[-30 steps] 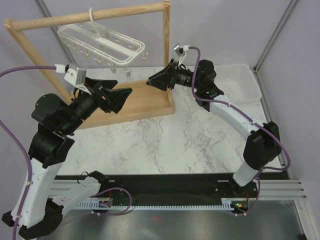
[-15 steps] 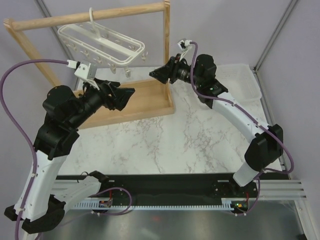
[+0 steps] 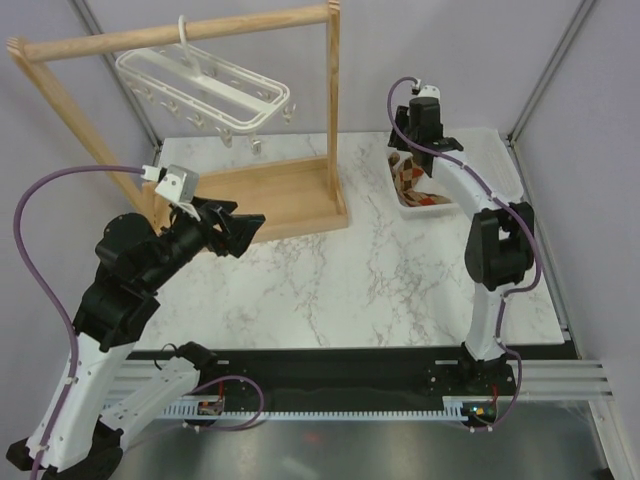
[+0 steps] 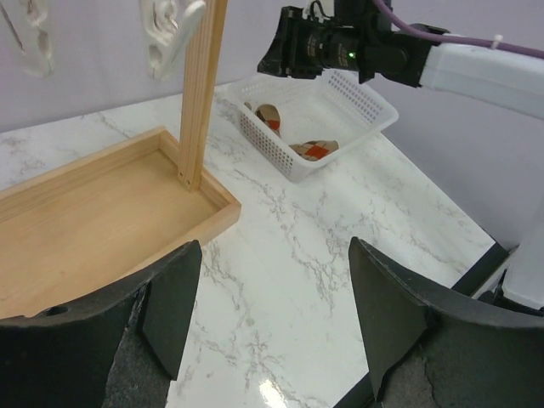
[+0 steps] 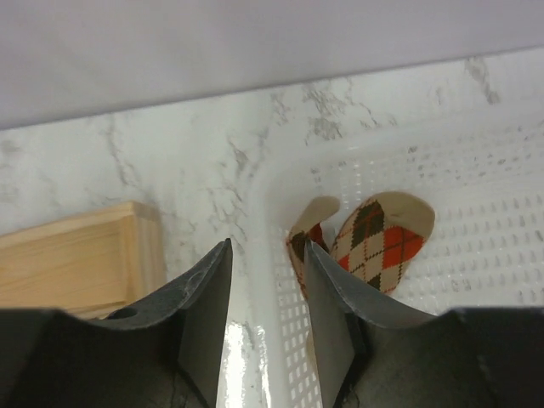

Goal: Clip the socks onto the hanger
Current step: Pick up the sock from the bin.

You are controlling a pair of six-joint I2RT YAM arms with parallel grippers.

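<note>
The socks (image 5: 374, 242) lie in the white basket (image 5: 497, 221), centre right; the right gripper (image 5: 265, 251), jaws apart, frames its rim below.

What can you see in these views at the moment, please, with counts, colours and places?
socks: two, tan argyle with red and dark brown, lying in the basket
hanger: one, white, with small dangling clips, hooked on the rack's top rod
rack: one, light wood, with a tray base, far left of the table
basket: one, white, perforated, far right of the table
table: one, white marble
left gripper: one, black, open and empty, above the table beside the rack's tray
right gripper: one, black, open and empty, above the basket's edge
</note>
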